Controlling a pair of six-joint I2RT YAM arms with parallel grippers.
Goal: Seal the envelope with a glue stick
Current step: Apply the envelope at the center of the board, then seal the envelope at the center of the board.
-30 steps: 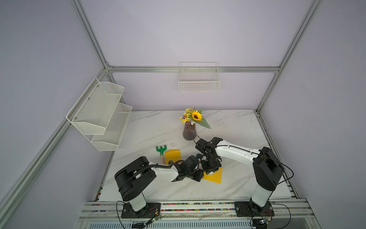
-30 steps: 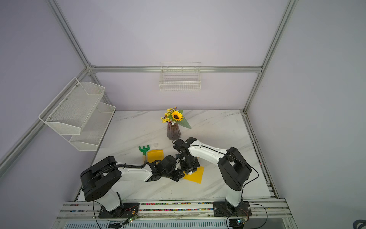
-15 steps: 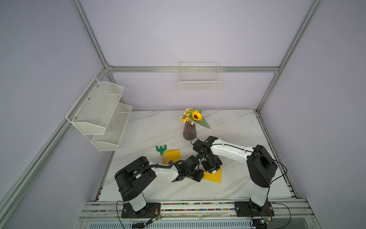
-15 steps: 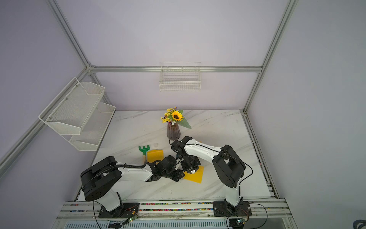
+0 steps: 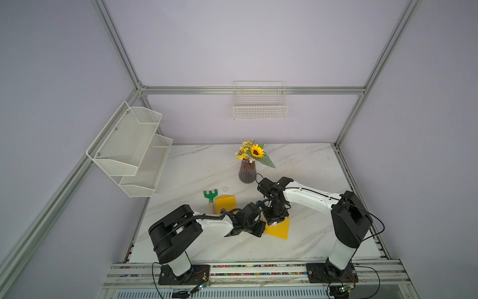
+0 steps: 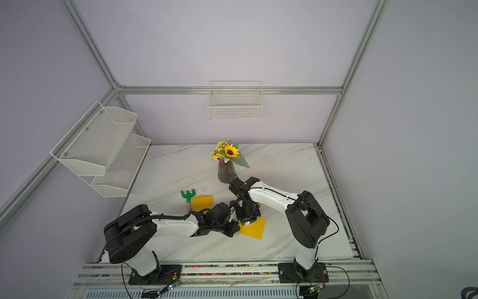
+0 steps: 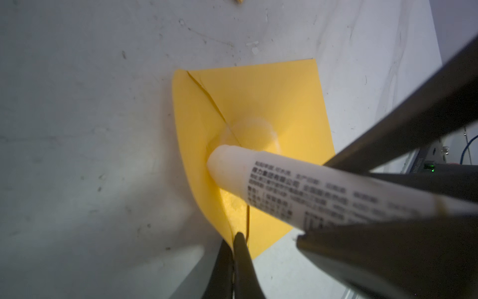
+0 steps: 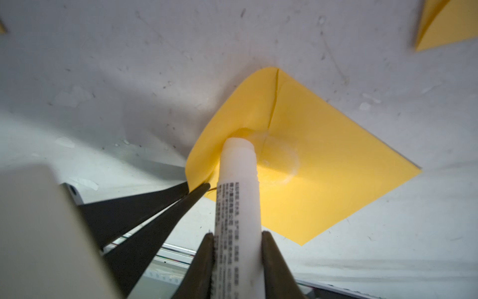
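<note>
The glue stick (image 8: 238,181), a white tube with grey print on its label, stands tilted with its bare white tip pressed onto the yellow envelope (image 8: 323,168), right beside the slit where the paper folds meet. A glossy, wet-looking patch shows on the paper around the tip. The right pincer (image 8: 238,236) holds the tube by its lower body, one dark finger on each side of the label. The left wrist view shows the same grip, with the glue stick (image 7: 297,186) slanting down onto the envelope (image 7: 271,98).

The left pincer (image 7: 234,240) is closed tight on the envelope's near edge, its two thin tips together with the paper between them. The paper there curves up off the surface. Seen from the right wrist, the left pincer (image 8: 198,187) sits just beside the tube.

In both top views the two arms meet over this envelope (image 5: 278,229) (image 6: 254,227), which lies toward the front middle of the white marbled surface (image 5: 201,168). A second yellow envelope (image 5: 225,203) lies flat behind the left arm, touching a green toy rake (image 5: 210,195) with a wooden handle. A small pale round thing (image 5: 225,189) sits just behind that envelope, too small to identify. Farther back stands a dark vase (image 5: 247,173) with a sunflower and small yellow blooms. A white wire basket (image 5: 260,108) hangs on the back wall, and a two-tier mesh shelf (image 5: 134,147) is fixed to the left wall.
</note>
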